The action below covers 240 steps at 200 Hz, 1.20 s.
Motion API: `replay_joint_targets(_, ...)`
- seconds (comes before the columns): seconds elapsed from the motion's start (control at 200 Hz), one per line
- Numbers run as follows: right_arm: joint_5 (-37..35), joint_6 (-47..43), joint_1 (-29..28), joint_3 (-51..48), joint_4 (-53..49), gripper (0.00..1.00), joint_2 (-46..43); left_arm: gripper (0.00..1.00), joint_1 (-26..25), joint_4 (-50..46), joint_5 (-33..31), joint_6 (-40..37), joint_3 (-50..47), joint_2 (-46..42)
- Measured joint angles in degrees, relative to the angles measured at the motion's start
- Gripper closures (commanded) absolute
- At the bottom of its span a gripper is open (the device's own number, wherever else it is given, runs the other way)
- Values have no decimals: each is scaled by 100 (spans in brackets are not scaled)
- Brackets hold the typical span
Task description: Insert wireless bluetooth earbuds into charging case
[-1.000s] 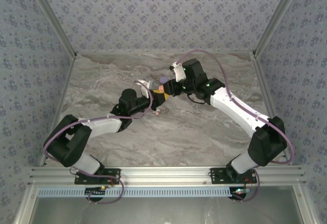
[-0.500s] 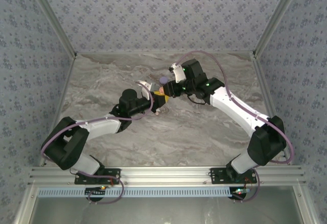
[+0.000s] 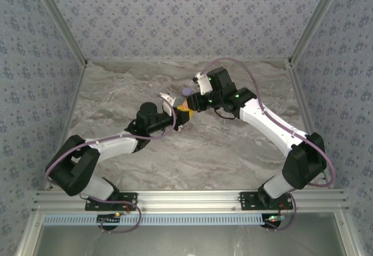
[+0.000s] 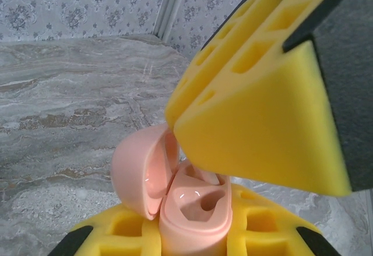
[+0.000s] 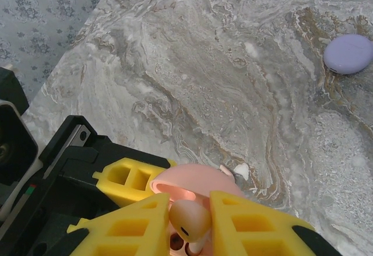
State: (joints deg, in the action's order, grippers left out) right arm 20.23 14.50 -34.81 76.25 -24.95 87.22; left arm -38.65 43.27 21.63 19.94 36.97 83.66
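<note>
Left wrist: the left fingers (image 4: 125, 228) clamp the open pink charging case (image 4: 195, 209). Right wrist: the right fingers (image 5: 250, 224) pinch a pinkish earbud (image 5: 189, 221) directly above that case, so insertion is in hand; next it likely needs lowering squarely into its socket. From above, a lilac case (image 3: 186, 92) lies just beyond it on the counter (image 3: 245, 151).
</note>
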Motion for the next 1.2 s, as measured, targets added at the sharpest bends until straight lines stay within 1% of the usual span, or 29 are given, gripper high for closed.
replay_joint_targets(0.42, 2, -39, 0, 4, -28, 79, -33, 95, -26, -61, -70, -260, 0, -57)
replay_joint_targets(1.199, 173, -37, 15, 4, -66, 79, -173, 95, -157, -114, -299, -708, -83, -310)
